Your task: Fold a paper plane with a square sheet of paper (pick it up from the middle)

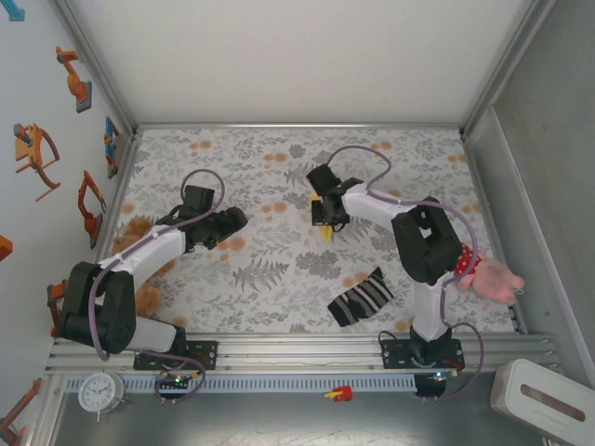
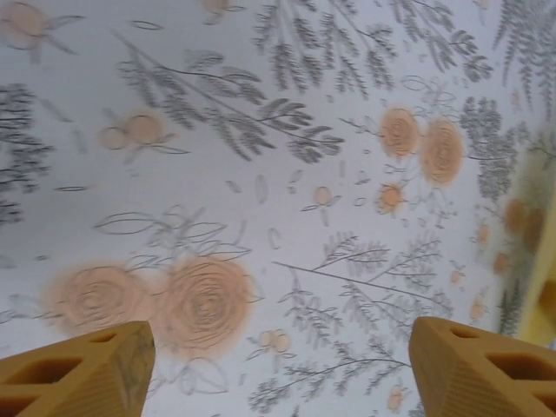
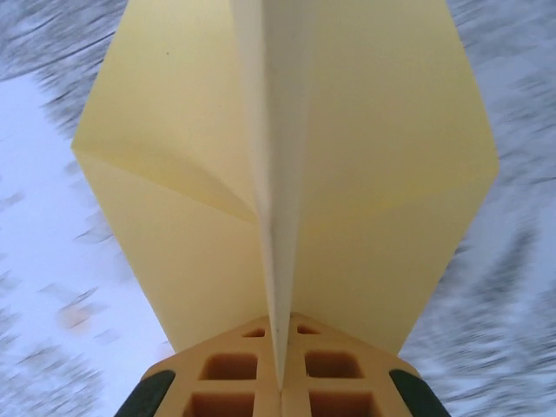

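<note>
From where I stand the paper plane [image 3: 365, 165] looks about finished: a pale-yellow kite shape with a raised crease down its length. The right end effector [image 3: 280, 369] has its fingers pressed together on that crease at one end, so the plane juts out in front of it. It sits over the middle of the tabletop [image 1: 279, 167], a little toward the far edge and right of centre. The left end effector [image 2: 278, 373] is spread wide with nothing between its fingers. It looks down at bare floral cloth nearer the left edge, well apart from the plane.

My guess is that the plane now needs setting down or showing off. To do that well, the pinch should sit on the crease alone, not catching a wing, and be firm enough that the thin paper can't slide out. The plane should come down level so both wings meet the tabletop together. It should land on open cloth, away from the striped sock [image 1: 361, 297] lying near the near edge.

Some things are hard to make out. From above the plane is a small yellow sliver under the right end effector, and I cannot tell whether it touches the tabletop or hangs just above. Its far end is cut off at the top of the right wrist view. A blurred yellow patch [image 2: 540, 261] at the edge of the left wrist view could be the paper, but I can't say.
</note>
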Controlling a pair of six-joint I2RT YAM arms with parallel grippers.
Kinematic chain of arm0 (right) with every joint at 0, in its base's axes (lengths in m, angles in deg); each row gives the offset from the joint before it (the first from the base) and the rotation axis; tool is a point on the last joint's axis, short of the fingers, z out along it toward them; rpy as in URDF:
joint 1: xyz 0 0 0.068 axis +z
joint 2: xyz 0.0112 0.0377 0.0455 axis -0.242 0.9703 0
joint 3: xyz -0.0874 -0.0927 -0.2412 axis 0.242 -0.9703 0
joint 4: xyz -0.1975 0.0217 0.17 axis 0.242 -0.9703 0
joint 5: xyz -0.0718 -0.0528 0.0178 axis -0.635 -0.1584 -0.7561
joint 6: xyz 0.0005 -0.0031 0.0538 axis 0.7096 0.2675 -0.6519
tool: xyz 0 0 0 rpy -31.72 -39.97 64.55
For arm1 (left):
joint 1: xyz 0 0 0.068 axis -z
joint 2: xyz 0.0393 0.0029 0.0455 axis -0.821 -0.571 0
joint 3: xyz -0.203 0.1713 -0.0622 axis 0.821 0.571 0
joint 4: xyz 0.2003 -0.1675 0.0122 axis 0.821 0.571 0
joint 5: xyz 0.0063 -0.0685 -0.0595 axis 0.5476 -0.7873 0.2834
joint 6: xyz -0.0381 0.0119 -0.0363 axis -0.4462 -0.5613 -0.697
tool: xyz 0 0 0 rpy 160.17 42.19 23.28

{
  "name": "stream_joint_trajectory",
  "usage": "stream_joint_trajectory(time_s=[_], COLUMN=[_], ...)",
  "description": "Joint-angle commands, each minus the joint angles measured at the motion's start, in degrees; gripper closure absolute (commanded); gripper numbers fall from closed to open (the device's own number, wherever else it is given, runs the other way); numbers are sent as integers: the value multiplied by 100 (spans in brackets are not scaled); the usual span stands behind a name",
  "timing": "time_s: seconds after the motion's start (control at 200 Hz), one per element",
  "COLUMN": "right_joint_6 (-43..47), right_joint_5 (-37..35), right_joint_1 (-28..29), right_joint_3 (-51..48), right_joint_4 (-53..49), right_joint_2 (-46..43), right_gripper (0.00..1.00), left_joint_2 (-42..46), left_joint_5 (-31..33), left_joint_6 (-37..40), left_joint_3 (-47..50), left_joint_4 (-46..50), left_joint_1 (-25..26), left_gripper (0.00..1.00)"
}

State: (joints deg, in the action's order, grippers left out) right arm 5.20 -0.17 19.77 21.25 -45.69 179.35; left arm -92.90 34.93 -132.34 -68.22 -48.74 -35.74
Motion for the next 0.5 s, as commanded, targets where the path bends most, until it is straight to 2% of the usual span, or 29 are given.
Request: stream_joint_trajectory(time_s=[0.0,0.381,0.431,0.496], right_joint_6=[573,754,743,737], right_joint_5=[-244,-123,-129,-115], right_joint_1=[-280,-696,-703,-706], right_joint_3=[370,1404,1457,1486], right_joint_4=[-353,-541,-540,-542], right_joint_2=[122,1049,1104,1152], right_gripper=[95,92,89,79], left_joint_2=[239,106,81,69], left_joint_5=[404,321,303,285], left_joint_6=[107,89,81,85], left_joint_3=[137,188,186,196], left_joint_4=[467,474,461,436], left_joint_1=[-77,-90,-90,-90], left_gripper=[20,16,16,16])
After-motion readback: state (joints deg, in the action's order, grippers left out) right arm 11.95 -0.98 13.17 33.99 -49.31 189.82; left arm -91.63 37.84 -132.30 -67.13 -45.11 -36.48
